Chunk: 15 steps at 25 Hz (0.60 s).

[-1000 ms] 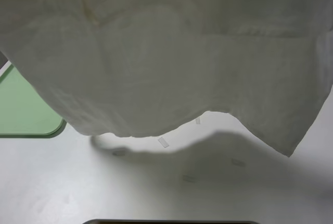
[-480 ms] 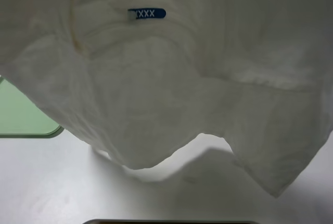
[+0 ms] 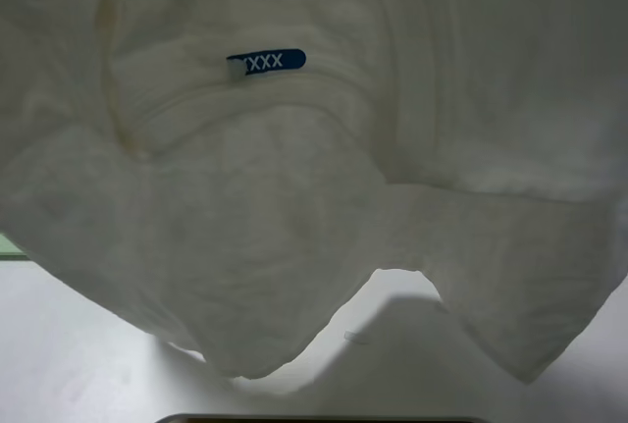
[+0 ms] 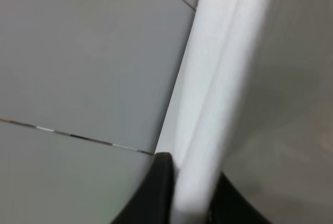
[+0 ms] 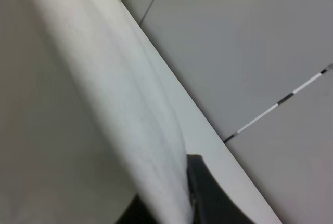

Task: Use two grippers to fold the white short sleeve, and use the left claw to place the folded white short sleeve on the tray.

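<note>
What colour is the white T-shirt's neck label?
Blue, with white XXX lettering; the neck label of the white T-shirt shows best in the exterior high view.

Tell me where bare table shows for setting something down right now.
Bare table shows only below the hanging white short sleeve: lower left, and right of the hem's dip, around one tape strip. The tray is almost wholly hidden.

The left pincer [image 4: 191,193] is clamped tight, its two black fingers [image 4: 158,182] pressing from either side on a fold of the white short sleeve [image 4: 218,78] that runs out from between the jaws. The right pincer [image 5: 171,206] grips the cloth the same way, one finger [image 5: 208,193] showing plainly and the other only as a dark edge beyond the fold. From the high camera both arms are hidden behind the cloth.
</note>
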Available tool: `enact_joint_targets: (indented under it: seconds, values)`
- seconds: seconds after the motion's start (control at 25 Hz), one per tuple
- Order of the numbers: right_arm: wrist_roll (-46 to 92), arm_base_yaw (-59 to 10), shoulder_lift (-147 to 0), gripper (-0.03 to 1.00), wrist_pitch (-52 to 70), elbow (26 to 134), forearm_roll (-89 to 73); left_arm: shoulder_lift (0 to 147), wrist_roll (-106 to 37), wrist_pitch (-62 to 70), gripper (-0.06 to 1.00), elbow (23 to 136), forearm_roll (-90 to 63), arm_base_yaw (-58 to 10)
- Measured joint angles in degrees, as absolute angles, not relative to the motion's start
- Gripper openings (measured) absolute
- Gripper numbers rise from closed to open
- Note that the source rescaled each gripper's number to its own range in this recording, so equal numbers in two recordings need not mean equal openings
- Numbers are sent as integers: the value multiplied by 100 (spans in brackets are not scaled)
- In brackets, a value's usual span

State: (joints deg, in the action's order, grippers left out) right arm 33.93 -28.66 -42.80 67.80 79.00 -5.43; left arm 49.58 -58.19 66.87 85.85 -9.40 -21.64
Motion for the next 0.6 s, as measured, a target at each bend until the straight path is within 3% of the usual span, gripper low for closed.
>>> enact_joint_targets:
  seconds: [0.32, 0.6]
  values:
    - [3388, -2883, -4530, 0, 6735, 7821, -80, 5526, -5806, 6676, 2, 8578, -601, -2175]
    - [3363, -2930, -6247, 0, 5575, 6834, 1582, 7177, -5915, 6367, 2, 8575, 232, -2191]
